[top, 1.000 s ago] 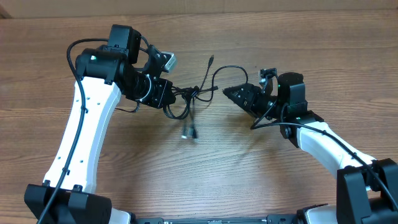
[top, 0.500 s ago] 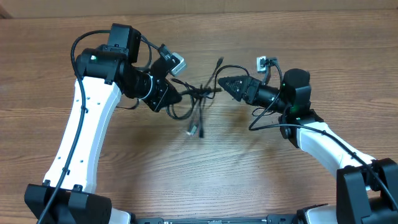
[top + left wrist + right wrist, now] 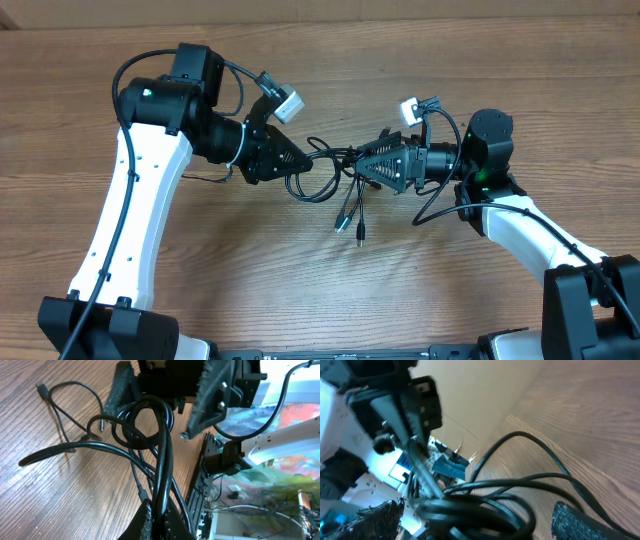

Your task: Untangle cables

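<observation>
The cables [image 3: 322, 172] are glossy black, with plug tips [image 3: 340, 226] that seem silvery. The table [image 3: 200, 290] is mid-brown wood grain streaked darker. The left arm [image 3: 135, 200] and right arm [image 3: 520, 225] have white shells and black joints. The 2 grippers, left gripper [image 3: 298, 160] and right gripper [image 3: 368, 168], are matt black. A blurred backdrop [image 3: 280, 425] at the right shows teal, orange and pink.

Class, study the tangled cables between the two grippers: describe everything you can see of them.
The cables are thin, glossy black cords, knotted into overlapping loops. The left gripper is shut on the bundle, and the loops lie between the open fingers of the right gripper. At least three ends with small plugs trail down toward the wooden table.
</observation>
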